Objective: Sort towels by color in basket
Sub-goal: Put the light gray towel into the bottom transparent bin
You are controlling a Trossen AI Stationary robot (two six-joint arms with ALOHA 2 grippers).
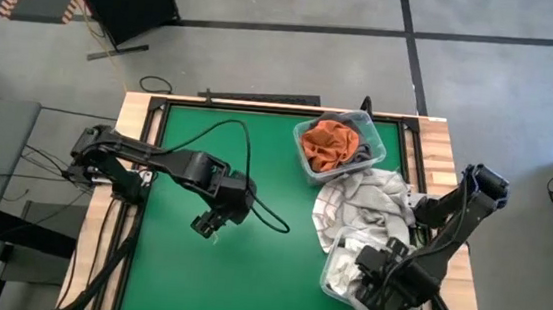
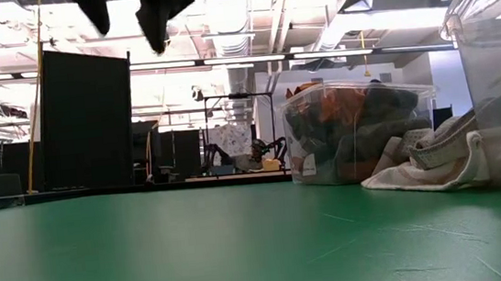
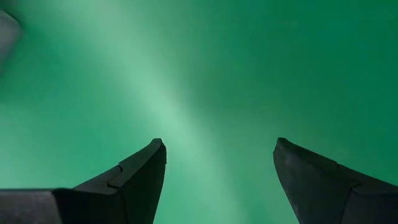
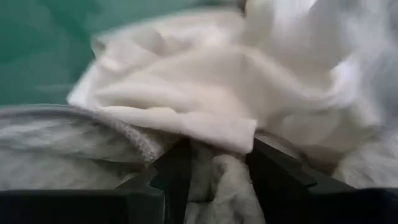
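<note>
Open green mat [image 1: 206, 269] across left and middle, bins [image 1: 333, 145] and heaped towels [image 1: 367, 208] crowding the right side.

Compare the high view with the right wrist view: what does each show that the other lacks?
Only the high view shows the left gripper open over bare green table, and the far bin with the orange towel. Only the right wrist view shows the right gripper partly open among pale cloth folds. Both show the white towel heaped at the near bin.
</note>
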